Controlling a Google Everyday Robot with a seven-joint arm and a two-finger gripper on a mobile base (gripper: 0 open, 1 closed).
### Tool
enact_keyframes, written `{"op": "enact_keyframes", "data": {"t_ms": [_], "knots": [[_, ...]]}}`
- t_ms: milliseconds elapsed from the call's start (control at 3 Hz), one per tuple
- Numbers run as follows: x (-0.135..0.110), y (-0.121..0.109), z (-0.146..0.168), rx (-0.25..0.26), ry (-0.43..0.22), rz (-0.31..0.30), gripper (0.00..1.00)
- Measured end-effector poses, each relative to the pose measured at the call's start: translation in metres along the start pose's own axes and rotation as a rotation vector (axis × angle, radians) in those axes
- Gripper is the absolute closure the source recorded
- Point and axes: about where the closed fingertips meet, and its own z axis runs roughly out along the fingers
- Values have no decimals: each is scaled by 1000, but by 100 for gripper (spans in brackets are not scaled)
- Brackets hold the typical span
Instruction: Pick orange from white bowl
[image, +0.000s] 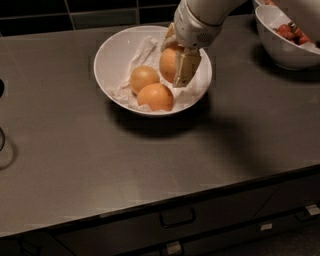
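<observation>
The white bowl (107, 56), lined with crumpled white paper, sits on the dark counter at the back centre. It holds three oranges. My gripper (175, 65) reaches down into the bowl's right side from the top of the view. It is shut on the orange (168, 65), with one finger (185, 67) across the fruit's right face. The other finger is mostly hidden behind the fruit. A paler orange (143, 78) and a bright orange (156, 96) lie to the left and in front of it, apart from the fingers.
A smaller white bowl with strawberries (286, 49) stands at the back right, near the arm. The counter's front edge (165, 202) runs above drawers with handles. A dark tiled wall (75, 12) lies behind, and a dark object (1, 139) shows at the left edge.
</observation>
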Motion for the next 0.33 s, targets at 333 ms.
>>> {"op": "enact_keyframes", "data": {"t_ms": [333], "knots": [[0,5,-17,108,32,33,100]]}}
